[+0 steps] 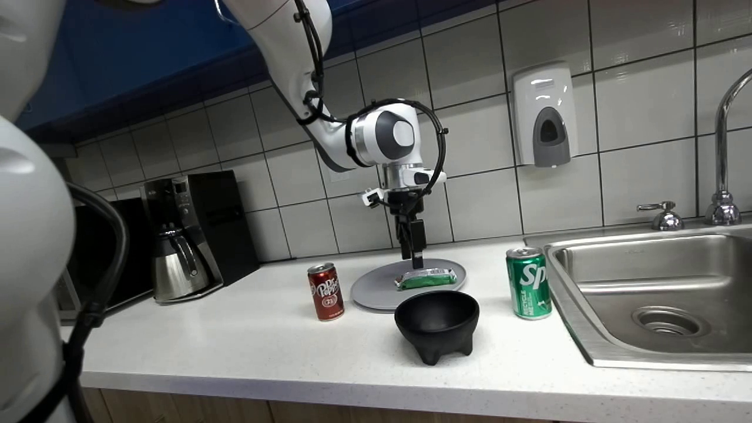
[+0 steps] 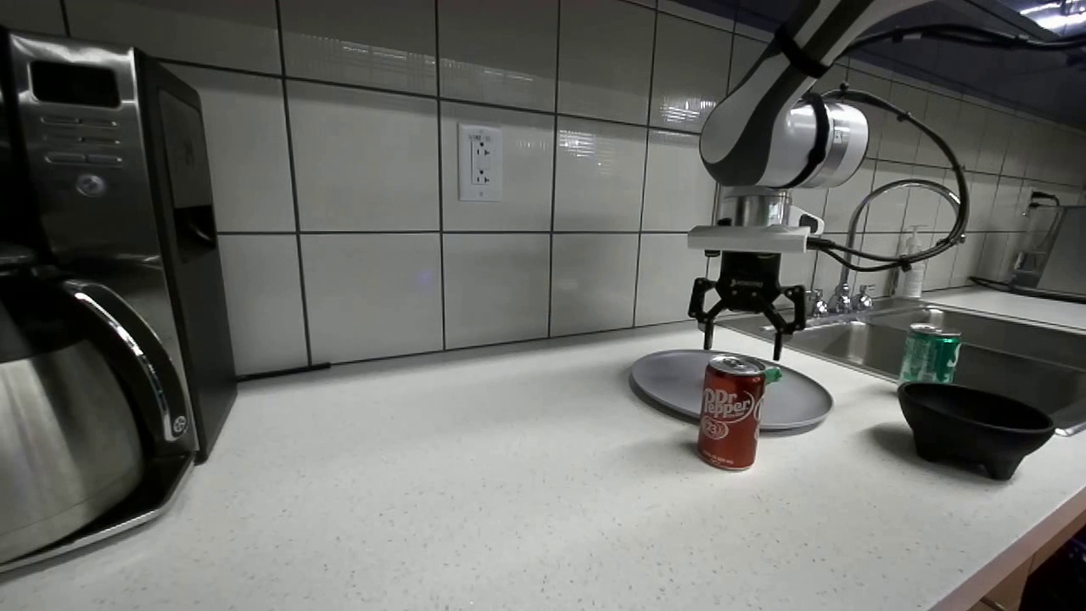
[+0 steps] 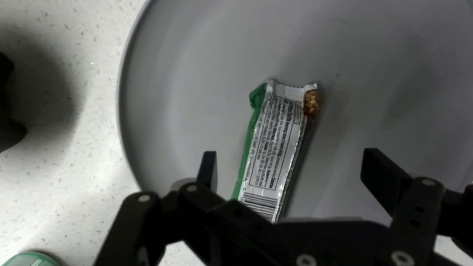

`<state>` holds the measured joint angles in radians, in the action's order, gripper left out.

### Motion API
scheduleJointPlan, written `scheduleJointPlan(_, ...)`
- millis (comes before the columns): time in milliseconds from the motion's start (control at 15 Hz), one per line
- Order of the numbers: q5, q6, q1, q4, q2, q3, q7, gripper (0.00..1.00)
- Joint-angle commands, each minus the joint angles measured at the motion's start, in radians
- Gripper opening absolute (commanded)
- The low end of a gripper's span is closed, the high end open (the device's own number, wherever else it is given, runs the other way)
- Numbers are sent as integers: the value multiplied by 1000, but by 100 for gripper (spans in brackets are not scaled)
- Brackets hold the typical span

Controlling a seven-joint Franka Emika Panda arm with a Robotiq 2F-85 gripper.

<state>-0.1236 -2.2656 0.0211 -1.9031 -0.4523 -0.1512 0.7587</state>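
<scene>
A wrapped bar (image 3: 273, 147), green and silver with small print, lies on a round grey plate (image 3: 207, 74). Its sealed end shows a picture of brown food. My gripper (image 3: 290, 160) points down above the plate and stands wide open, one finger to each side of the bar, which sits closer to the left finger. Nothing is between the jaws in the exterior view where the gripper (image 2: 743, 346) is seen face on; there a can covers most of the bar. In an exterior view the bar (image 1: 429, 278) is under and just in front of the fingertips; contact cannot be made out.
A red Dr Pepper can (image 1: 326, 292) stands beside the plate, and a black footed bowl (image 1: 436, 329) is in front of it. A green Sprite can (image 1: 529, 285) stands by the sink (image 1: 646, 364). A coffee maker (image 2: 182, 255) and a tiled wall (image 2: 365, 161) border the counter.
</scene>
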Motion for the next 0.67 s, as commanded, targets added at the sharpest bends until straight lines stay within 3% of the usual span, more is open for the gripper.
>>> scheduleJointPlan(0, 36, 13, -21, 29, -25, -17, 59, 100)
scheduleJointPlan(600, 37, 15, -19, 22, -47, -25, 78, 100)
